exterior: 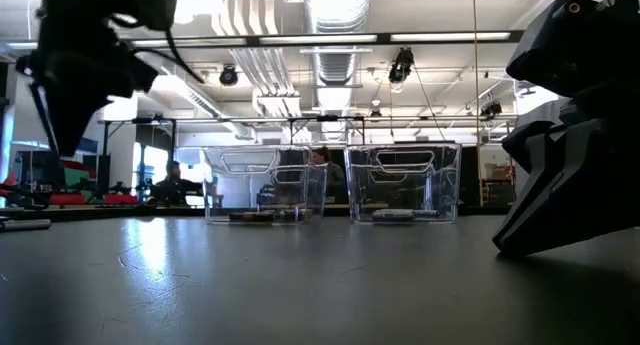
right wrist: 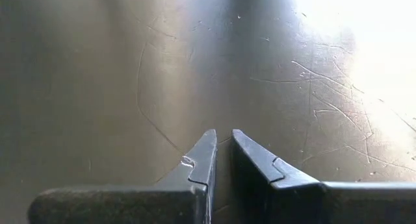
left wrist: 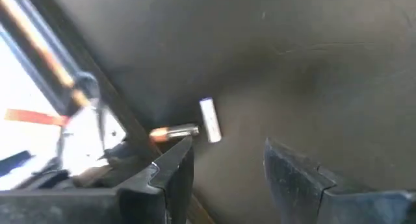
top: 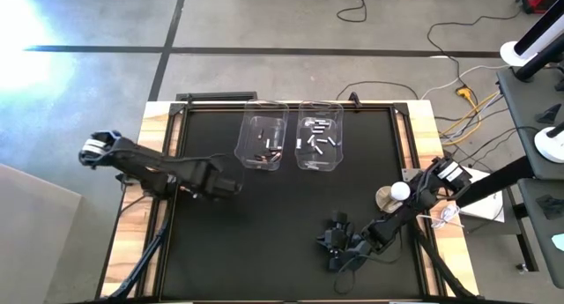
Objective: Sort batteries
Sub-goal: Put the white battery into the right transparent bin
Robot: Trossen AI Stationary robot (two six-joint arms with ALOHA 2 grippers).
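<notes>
Two batteries lie on the black mat near its left edge, a silvery-white one (left wrist: 209,120) and a copper-tipped one (left wrist: 174,132). My left gripper (left wrist: 227,149) hangs open above the mat just short of them, pointing steeply down, and is also seen at the mat's left (top: 233,185). More batteries lie in two clear bins at the far middle, dark ones in the left bin (top: 263,144) and pale ones in the right bin (top: 319,145). My right gripper (right wrist: 223,134) is shut with nothing in it, low over the mat's near right (top: 335,242).
A round white disc (top: 398,192) with a wire sits by the mat's right edge, beside my right arm. The wooden table border and a metal rail (left wrist: 58,62) run close to the two loose batteries. People sit in the room beyond (exterior: 175,180).
</notes>
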